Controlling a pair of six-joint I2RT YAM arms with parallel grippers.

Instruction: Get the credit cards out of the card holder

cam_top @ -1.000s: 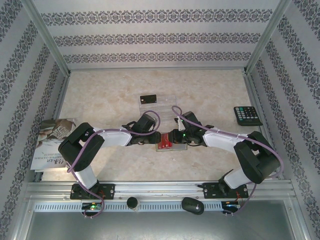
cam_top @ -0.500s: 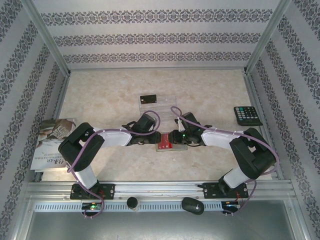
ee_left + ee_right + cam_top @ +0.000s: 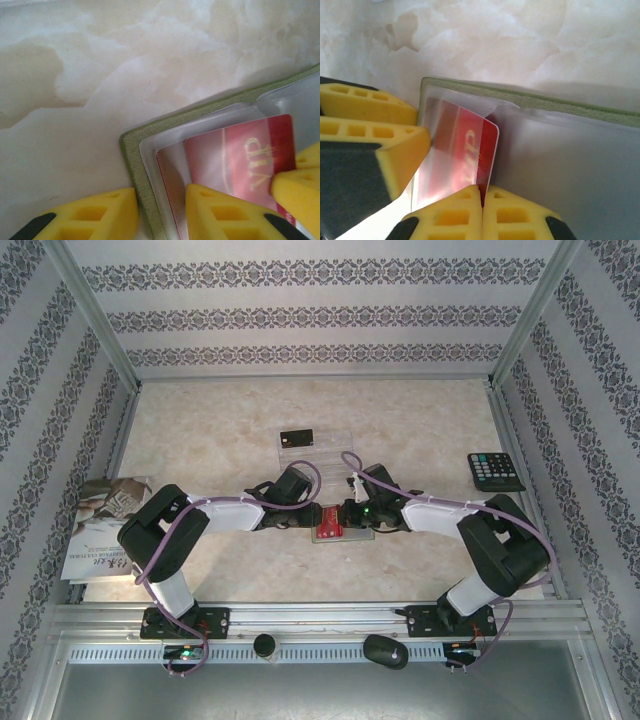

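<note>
The olive-green card holder (image 3: pixel 322 533) (image 3: pixel 131 150) (image 3: pixel 560 102) lies open on the table between both grippers. A red credit card (image 3: pixel 240 155) (image 3: pixel 470 145) with gold lettering sticks partway out of its clear sleeve. My right gripper (image 3: pixel 482 189) (image 3: pixel 347 518) is shut on that card's near edge. My left gripper (image 3: pixel 161 192) (image 3: pixel 305 521) is part open and straddles the holder's corner, one finger on the sleeve and the other on the table beside it. A black credit card (image 3: pixel 297 437) rests on see-through cards (image 3: pixel 325 447) farther back.
A black calculator (image 3: pixel 496 472) lies at the right side of the table. A printed booklet (image 3: pixel 100 525) sits at the left edge. Patterned walls close in three sides, and a metal rail (image 3: pixel 320 618) runs along the front.
My right gripper has shut on the red card's edge after standing part open. The right arm has shifted slightly left. The left arm has not moved.
</note>
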